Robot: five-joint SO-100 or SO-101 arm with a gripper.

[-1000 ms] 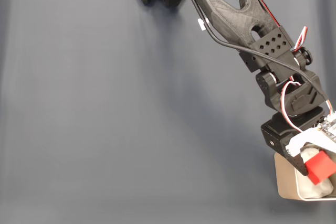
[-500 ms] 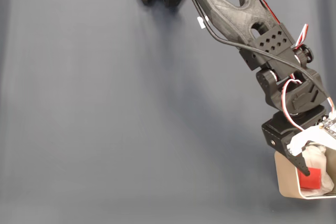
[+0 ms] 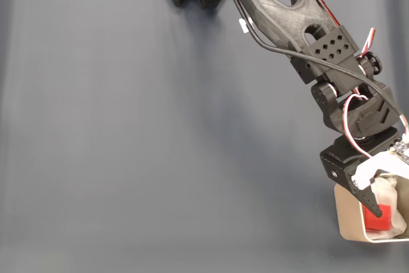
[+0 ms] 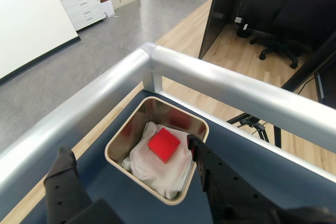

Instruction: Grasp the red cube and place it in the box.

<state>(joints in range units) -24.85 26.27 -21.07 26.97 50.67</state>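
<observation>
Red cube point(image 4: 164, 145) on white padding point(image 4: 157, 165) inside box point(image 4: 123, 135), jaws apart above

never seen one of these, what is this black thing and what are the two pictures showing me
The black thing is a small robot arm on a table with a dark blue-grey mat. At its end is a gripper with two fingers for picking things up.

The fixed view looks down on the table from above, with the arm reaching to the lower right. The wrist view comes from a camera riding on the arm, looking past the fingers at the table's edge rail and an office floor beyond.

On the mat sits the box, a beige container padded with white cloth. The red cube lies on that cloth, inside the box. The fingers are spread apart above it and hold nothing.
</observation>
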